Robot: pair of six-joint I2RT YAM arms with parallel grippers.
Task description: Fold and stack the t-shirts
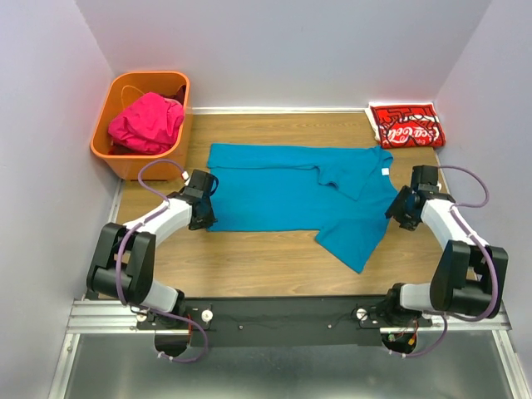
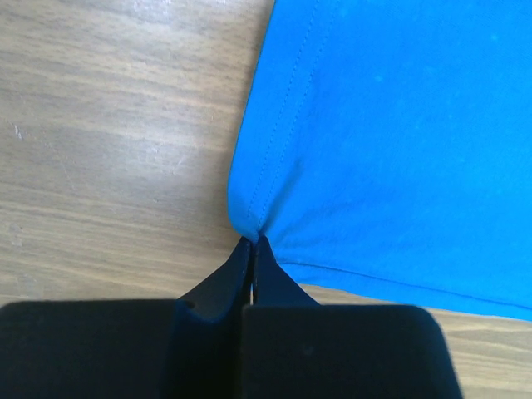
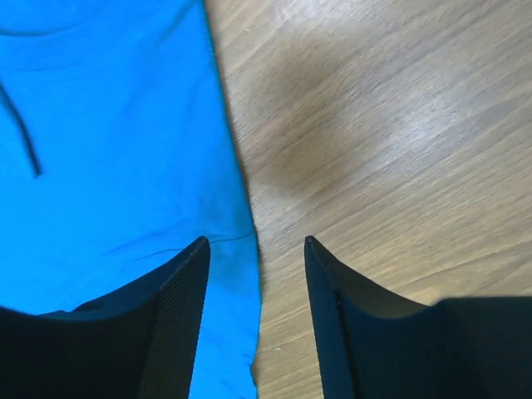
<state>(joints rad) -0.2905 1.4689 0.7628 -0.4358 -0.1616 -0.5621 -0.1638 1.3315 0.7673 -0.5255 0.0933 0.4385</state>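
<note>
The wooden table carries the teal-blue t-shirt, spread flat across its middle. One sleeve is turned in over the chest and a flap trails toward 5 o'clock, so by my reading it is only partly folded. At 10 o'clock from it stands the orange basket, holding the magenta-pink t-shirt, bunched up and waiting its turn. At 1 o'clock the red t-shirt lies folded in the far corner, probably the base of the stack. The left gripper sits at the teal shirt's 9 o'clock edge with its jaws clenched on the hem, the cloth puckering into the pinch (a low grip right at the border, presumably so that side can be lifted and carried over). The right gripper is at the 3 o'clock edge, jaws apart and straddling the hem, one finger over cloth and one over bare wood. Whether either finger already touches the fabric is hard to tell from this angle. It seems placed to take the opposite edge so both arms can lift together.
</note>
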